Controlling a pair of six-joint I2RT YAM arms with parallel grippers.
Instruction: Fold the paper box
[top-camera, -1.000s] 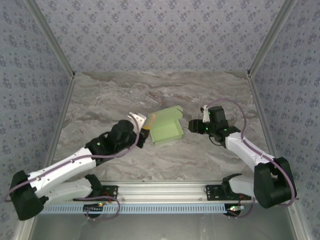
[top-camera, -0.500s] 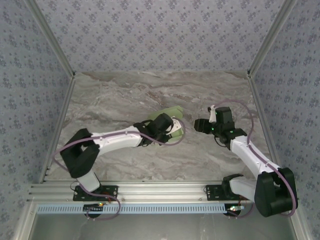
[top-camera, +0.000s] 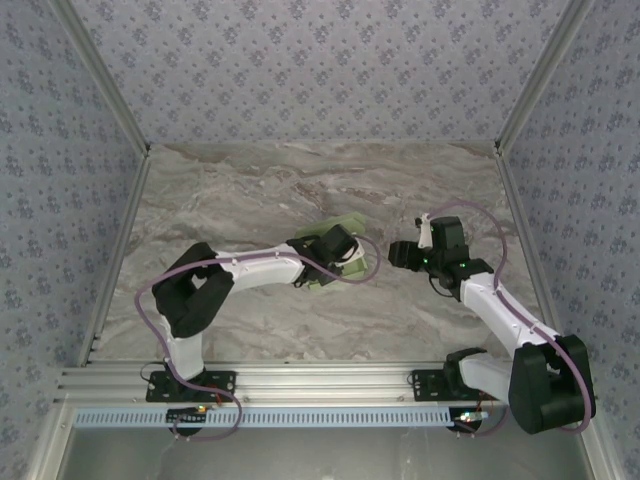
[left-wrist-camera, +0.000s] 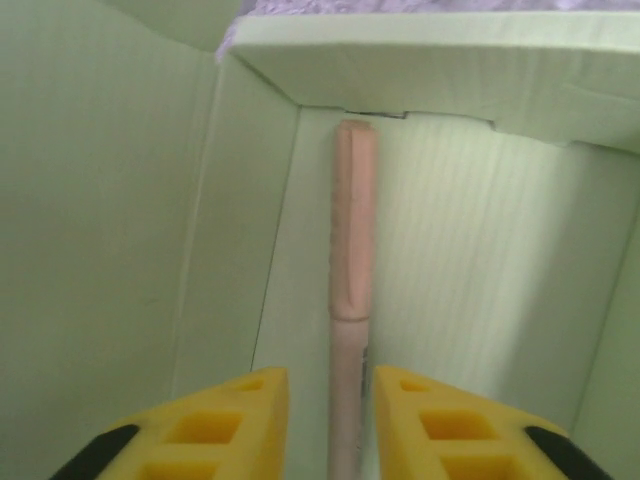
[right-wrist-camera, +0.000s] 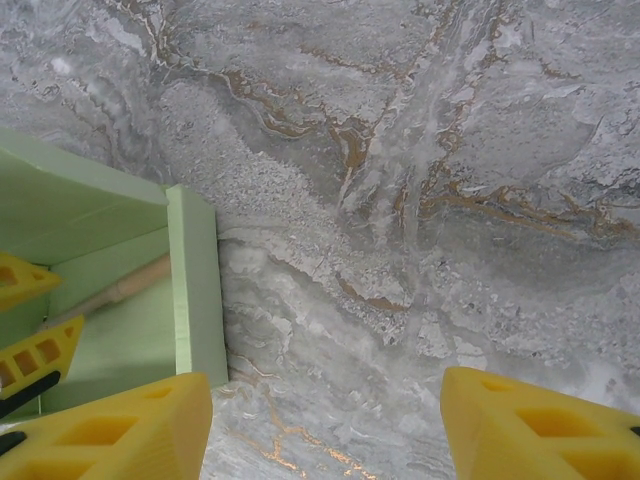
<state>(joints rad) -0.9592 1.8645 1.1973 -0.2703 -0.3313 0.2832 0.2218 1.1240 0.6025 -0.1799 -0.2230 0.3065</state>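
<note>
Your left gripper (left-wrist-camera: 330, 375) reaches inside the pale green card box (top-camera: 345, 222) at mid-table, jaws narrowly parted around a thin tan stick (left-wrist-camera: 352, 230), apparently letting it go; right gripper (right-wrist-camera: 325, 390) hovers wide, empty. Next: withdraw, then fold the box shut

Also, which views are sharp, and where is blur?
Left wrist: the pale green card box, thin tan stick and left yellow fingers look soft; right wrist: grey marble table crisp, right yellow fingers blurred; top external: even light, faint shadows.
</note>
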